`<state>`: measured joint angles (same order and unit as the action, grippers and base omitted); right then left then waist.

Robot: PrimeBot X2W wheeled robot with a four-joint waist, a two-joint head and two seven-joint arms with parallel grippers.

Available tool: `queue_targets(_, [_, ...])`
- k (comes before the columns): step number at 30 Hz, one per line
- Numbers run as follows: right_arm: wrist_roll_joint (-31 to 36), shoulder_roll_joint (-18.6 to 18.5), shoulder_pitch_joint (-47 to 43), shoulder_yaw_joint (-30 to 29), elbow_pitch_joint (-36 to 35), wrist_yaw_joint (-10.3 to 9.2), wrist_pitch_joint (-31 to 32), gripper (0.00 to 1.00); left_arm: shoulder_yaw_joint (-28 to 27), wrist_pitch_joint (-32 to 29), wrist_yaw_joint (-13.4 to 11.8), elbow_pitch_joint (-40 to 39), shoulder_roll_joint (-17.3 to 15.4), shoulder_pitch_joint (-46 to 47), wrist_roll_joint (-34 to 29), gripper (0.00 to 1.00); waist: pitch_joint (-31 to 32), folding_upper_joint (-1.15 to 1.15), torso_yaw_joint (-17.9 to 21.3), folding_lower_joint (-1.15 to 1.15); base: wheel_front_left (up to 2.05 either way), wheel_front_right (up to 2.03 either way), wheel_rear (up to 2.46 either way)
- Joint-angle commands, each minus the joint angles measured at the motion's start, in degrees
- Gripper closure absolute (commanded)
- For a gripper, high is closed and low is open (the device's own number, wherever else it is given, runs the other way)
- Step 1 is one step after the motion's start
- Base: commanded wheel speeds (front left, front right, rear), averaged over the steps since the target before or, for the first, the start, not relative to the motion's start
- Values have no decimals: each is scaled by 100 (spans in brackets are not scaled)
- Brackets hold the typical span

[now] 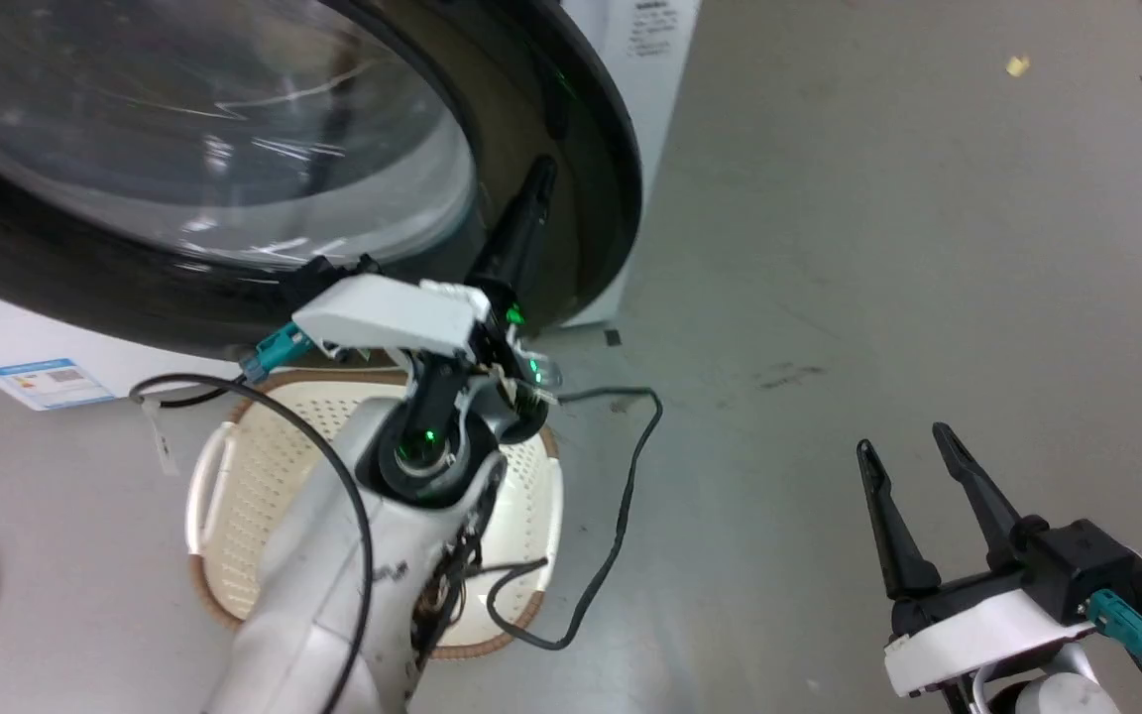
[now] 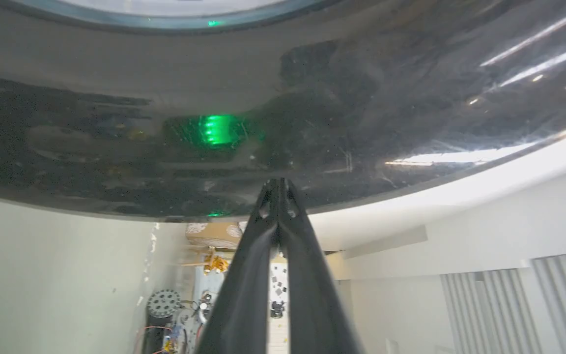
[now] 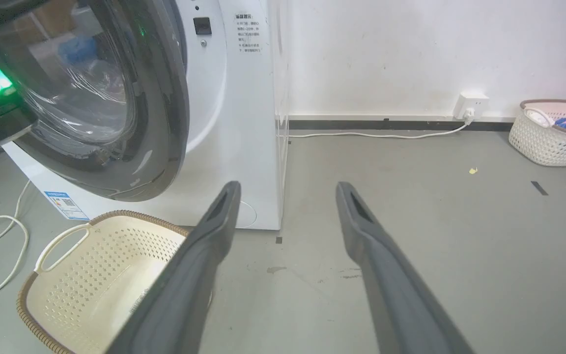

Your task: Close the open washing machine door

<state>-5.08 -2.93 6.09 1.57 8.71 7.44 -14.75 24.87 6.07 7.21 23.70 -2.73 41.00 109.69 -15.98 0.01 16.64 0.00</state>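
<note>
Grey floor (image 1: 829, 248) stretching beneath. Left gripper (image 1: 539, 180) (image 2: 279, 185) holding fingers together, tips touching black rim of washing machine door (image 1: 593, 149) (image 2: 312, 98) (image 3: 157, 98) just ahead; door hanging ajar off washing machine (image 3: 243, 123). Right gripper (image 1: 903, 441) (image 3: 288, 189) hovering well apart, fingers spread.

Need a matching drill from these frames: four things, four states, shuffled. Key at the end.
Things
1. left gripper
2. right gripper
3. washing machine door
4. basket by the wall

States
A. holds blue cloth
B. fingers apart, holding nothing
C. glossy black, ajar
D. fingers shut, tips at the door's black rim

Pairs: 1-D, 2-B, 3-C, 4-A
</note>
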Motion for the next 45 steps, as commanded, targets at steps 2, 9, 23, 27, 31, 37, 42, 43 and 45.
queue_targets(2, [24,5,18,-21,-18,5,-25,0,44,60,26,-67,-17,-263,-352,100,209,-1,-209,0,0,0,0])
queue_targets(9, [134,0,-245,-92,-120,5,-25,0,177,372,27,-860,-380,-1573,-1502,0,752,-1,-822,0,0,0,0])
queue_targets(23, [228,-97,-869,0,-234,5,-25,0,-1318,891,-102,-1422,-859,-3685,-6249,0,1646,-1,-1859,0,0,0,0])
queue_targets(27, [200,-78,-954,-23,-263,5,-25,0,-1832,892,-203,-1883,-650,-4051,-7862,0,1718,-1,-1994,0,0,0,0])
queue_targets(31, [194,-56,-1047,-14,-260,5,-25,0,-2068,892,-273,-2165,-452,-4314,-9008,0,1749,-1,-2077,0,0,0,0])
queue_targets(37, [190,-40,-1103,29,-227,5,-25,0,-1880,892,-498,-2158,-418,-4566,-10249,0,1735,-1,-2154,0,0,0,0])
queue_targets(42, [196,-132,-1043,151,-290,5,-25,100,-1835,892,-477,-2095,-294,-4620,-10389,0,1624,-1,-2267,0,0,0,0])
queue_targets(43, [196,-181,-1014,210,-315,5,-25,100,-1828,892,-472,-2094,-274,-4610,-10400,0,1578,-1,-2294,0,0,0,0])
queue_targets(45, [162,-391,-905,483,-314,5,-25,100,-1807,892,-457,-2087,-242,-4554,-10430,0,1455,-1,-2356,0,0,0,0])
